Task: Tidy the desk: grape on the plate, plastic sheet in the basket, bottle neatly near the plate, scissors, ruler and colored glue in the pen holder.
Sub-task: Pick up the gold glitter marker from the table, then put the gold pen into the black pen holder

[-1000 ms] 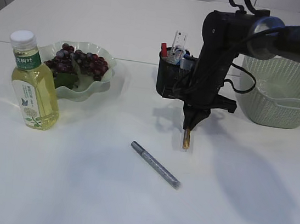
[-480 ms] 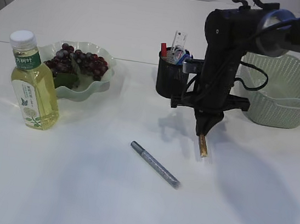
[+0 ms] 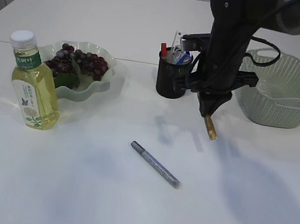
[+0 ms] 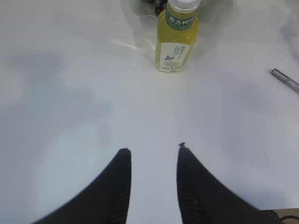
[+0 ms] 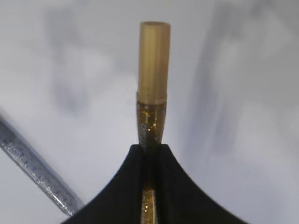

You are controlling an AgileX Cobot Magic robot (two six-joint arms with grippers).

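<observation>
My right gripper [image 3: 207, 113] is shut on a gold glitter glue pen [image 3: 210, 127] and holds it above the table, just right of the black pen holder [image 3: 170, 81]; the pen fills the right wrist view [image 5: 153, 70]. A silver glitter glue pen [image 3: 155, 164] lies on the table in front; its end shows in the right wrist view [image 5: 32, 168] and the left wrist view [image 4: 285, 80]. The bottle [image 3: 32, 83] of yellow drink stands next to the green plate [image 3: 101, 86] holding grapes [image 3: 79, 61]. My left gripper [image 4: 152, 151] is open and empty, facing the bottle [image 4: 177, 35].
The pen holder holds a ruler [image 3: 177, 40], scissors and other items. A pale green basket [image 3: 279, 93] stands at the right, behind my right arm.
My right gripper has lifted the gold glue pen off the table and moved it up and to the right, nearer the basket.
</observation>
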